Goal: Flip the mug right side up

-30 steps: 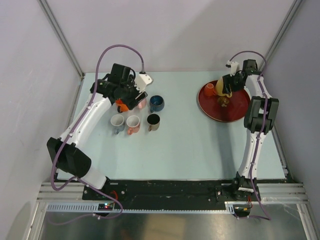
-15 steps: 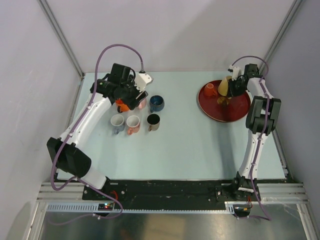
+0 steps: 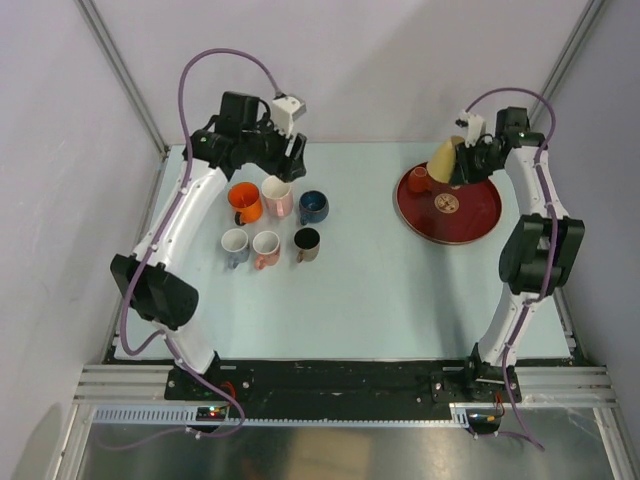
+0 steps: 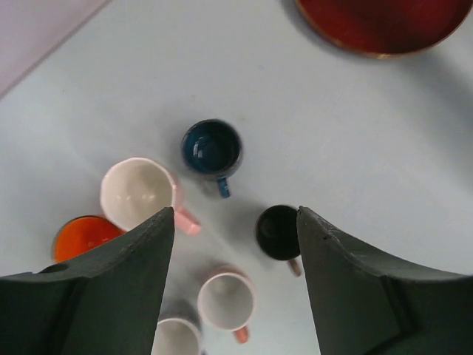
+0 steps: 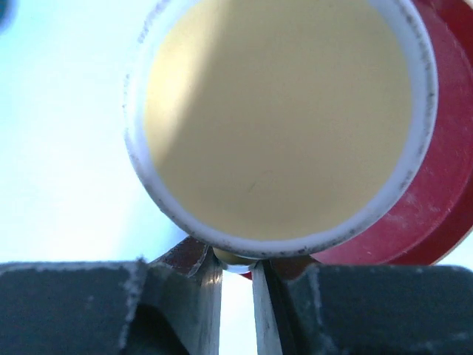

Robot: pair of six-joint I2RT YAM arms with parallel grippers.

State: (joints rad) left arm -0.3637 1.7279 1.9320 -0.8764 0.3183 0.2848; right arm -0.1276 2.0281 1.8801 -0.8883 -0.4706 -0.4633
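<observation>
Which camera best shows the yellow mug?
Right wrist: the yellow mug fills the frame, pinched by the right gripper. The top view shows it small, over the red tray; the left wrist misses it.

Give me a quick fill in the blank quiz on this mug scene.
The right end effector grips the lifted mug, coloured ___.
The left end effector is empty and ___.
The small orange mug sits on a tray coloured ___.
Missing: yellow; open; red.

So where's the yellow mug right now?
In the top view the yellow mug is at the far right, gripped by the right hand at the red plate's far-left rim, beside the plate's orange mug.
</observation>
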